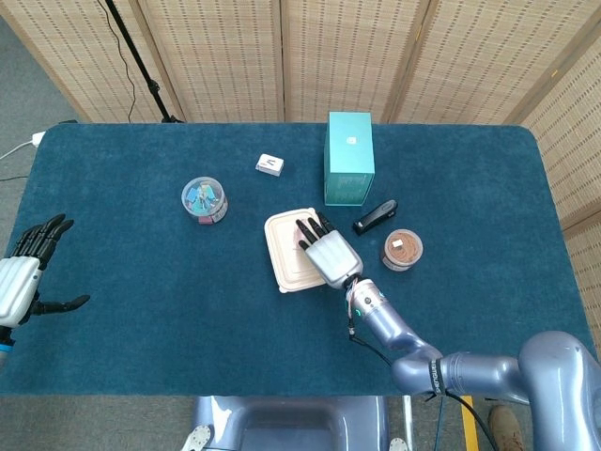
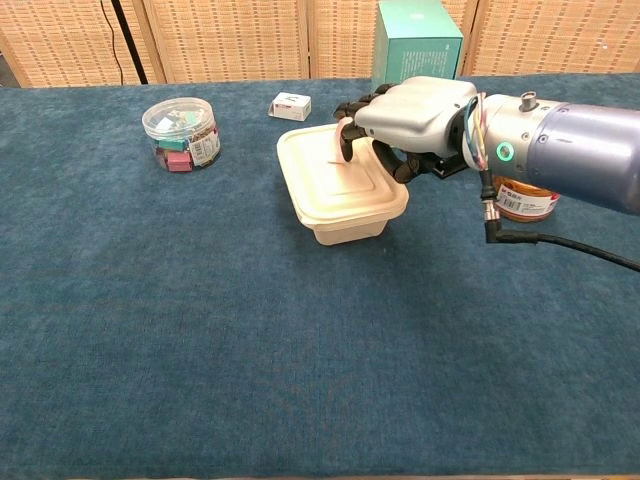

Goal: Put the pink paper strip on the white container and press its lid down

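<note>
1. Left robot hand [image 1: 21,272] sits at the left edge of the head view, fingers spread, holding nothing.
2. Frame centre – right robot hand [image 2: 400,118] is over the white container [image 2: 335,200], fingers [image 2: 347,140] curled down, pinching the pink paper strip [image 2: 333,152] against its lid [image 2: 330,176].
3. Further up the desk [image 2: 200,330]: teal box [image 2: 418,40], clip jar [image 2: 182,132] upper left.

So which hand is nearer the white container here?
Right. The right hand is over the white container, fingers on its lid. The left hand sits open at the table's far left edge.
</note>
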Tool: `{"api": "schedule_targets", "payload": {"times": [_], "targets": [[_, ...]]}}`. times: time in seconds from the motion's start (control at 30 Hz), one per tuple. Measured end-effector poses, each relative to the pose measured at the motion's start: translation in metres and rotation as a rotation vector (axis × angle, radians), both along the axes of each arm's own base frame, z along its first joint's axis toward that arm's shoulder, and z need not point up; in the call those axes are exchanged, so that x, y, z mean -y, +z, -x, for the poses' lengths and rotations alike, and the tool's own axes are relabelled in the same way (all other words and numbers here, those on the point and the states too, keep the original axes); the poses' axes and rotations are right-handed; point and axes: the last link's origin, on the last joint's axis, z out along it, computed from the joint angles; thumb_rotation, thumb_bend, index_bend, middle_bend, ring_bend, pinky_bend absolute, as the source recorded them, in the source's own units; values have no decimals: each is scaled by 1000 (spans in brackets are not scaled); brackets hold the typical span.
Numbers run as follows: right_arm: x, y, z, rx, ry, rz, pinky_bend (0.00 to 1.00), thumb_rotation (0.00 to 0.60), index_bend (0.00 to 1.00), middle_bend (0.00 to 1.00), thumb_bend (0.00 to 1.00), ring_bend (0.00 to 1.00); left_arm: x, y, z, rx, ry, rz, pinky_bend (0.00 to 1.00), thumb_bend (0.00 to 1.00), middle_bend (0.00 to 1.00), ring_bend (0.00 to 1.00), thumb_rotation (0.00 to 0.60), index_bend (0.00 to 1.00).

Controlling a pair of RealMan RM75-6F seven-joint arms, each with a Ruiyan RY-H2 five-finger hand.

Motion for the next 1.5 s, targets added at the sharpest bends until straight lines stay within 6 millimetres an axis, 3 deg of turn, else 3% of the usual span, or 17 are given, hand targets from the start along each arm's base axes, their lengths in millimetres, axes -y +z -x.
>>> {"api": "schedule_targets", "payload": {"times": [0.77,1.17,1.5], "targets": [[-5,-3,-4,-15,26,-5,0,600,325,0,974,0,0,1,1,5,0,2,0,0,0,0,600,0],[1,7,-8,-3,31,28,0,600,325,0,974,0,0,1,1,6,2,6,0,0,0,0,600,0],[-1,-3,-17,11,43,14,0,600,323,0,975,0,0,2,2,8,5,5,0,0,0,0,600,0]]}}
